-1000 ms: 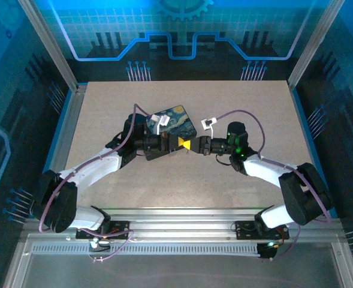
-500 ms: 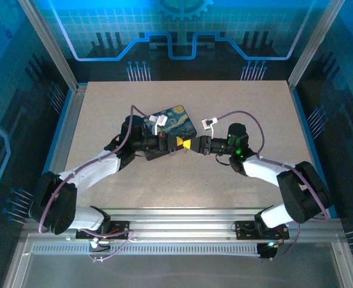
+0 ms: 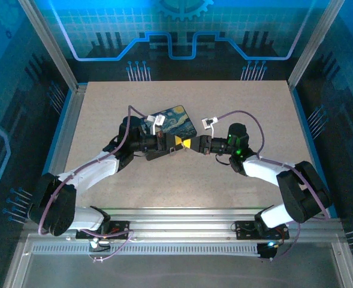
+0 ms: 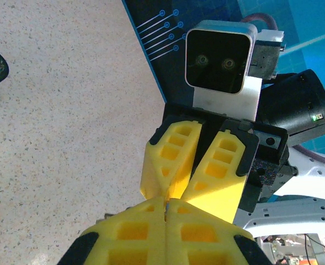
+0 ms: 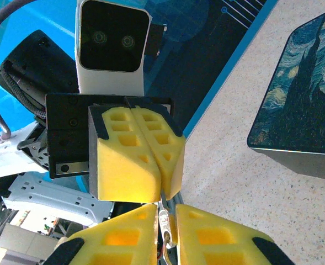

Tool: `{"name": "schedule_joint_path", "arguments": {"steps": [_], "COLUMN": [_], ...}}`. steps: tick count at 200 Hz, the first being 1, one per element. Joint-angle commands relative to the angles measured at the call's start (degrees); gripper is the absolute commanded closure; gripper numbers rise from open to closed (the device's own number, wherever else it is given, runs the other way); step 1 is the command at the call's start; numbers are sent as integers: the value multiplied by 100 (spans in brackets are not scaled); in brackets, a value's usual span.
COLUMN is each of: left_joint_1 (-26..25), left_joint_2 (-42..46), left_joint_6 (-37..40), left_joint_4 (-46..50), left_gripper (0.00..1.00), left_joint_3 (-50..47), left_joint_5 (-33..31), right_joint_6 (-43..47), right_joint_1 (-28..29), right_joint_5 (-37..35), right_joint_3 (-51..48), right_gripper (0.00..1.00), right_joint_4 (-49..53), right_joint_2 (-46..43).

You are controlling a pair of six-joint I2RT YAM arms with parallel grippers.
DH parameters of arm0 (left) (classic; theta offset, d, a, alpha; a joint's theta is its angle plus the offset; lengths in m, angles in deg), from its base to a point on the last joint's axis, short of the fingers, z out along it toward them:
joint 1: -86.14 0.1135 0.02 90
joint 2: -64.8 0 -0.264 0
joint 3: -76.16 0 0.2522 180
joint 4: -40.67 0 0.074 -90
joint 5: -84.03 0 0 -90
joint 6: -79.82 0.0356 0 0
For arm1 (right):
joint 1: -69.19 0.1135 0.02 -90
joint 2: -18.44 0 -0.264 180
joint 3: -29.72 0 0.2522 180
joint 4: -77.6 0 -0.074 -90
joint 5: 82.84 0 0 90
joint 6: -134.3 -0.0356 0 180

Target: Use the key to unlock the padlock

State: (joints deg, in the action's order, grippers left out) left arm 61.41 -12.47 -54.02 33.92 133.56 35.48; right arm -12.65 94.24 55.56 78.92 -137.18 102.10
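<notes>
My left gripper (image 3: pixel 179 141) and right gripper (image 3: pixel 190 143) meet tip to tip above the middle of the table. The key (image 5: pixel 164 221), small and silvery with a ring on its head, sits between the right gripper's (image 5: pixel 165 208) yellow fingers. Its blade runs up into the seam of the left gripper's shut fingers (image 5: pixel 151 160). In the left wrist view a grey sliver of the key (image 4: pixel 166 205) shows at the tip of the left gripper (image 4: pixel 166 202), with the right gripper's fingers (image 4: pixel 173 160) just beyond. The padlock is hidden.
A dark box with a starry painted lid (image 3: pixel 173 120) lies on the table just behind the left gripper; its side shows in the right wrist view (image 5: pixel 300 110). Speckled beige tabletop (image 3: pixel 224 186) surrounds the arms, walled by blue panels and metal posts.
Both grippers have barely moved, staying tip to tip. The box has not moved.
</notes>
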Motion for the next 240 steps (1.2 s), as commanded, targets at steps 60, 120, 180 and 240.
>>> {"name": "schedule_joint_path", "arguments": {"steps": [60,120,180,240], "left_joint_1": [96,127,128,178], "left_joint_2": [125,77,-16,52], "left_joint_6": [-275,-485,-620,-425], "left_joint_4": [-476,-782,-1007,-541], "left_gripper": [100,100,100,61], "left_joint_3": [-185,-279,-371,-361], "left_joint_5": [-99,-137,-164,-413], "right_joint_6": [-98,-97,-119,-16], "right_joint_1": [25,60,87,-43], "right_joint_5": [37,7,-18,-65], "right_joint_3": [-10,7,27,9], "right_gripper": [86,88,98,100], "right_joint_4": [-457,-464,-568,-281], "right_joint_2": [120,133,213,170]}}
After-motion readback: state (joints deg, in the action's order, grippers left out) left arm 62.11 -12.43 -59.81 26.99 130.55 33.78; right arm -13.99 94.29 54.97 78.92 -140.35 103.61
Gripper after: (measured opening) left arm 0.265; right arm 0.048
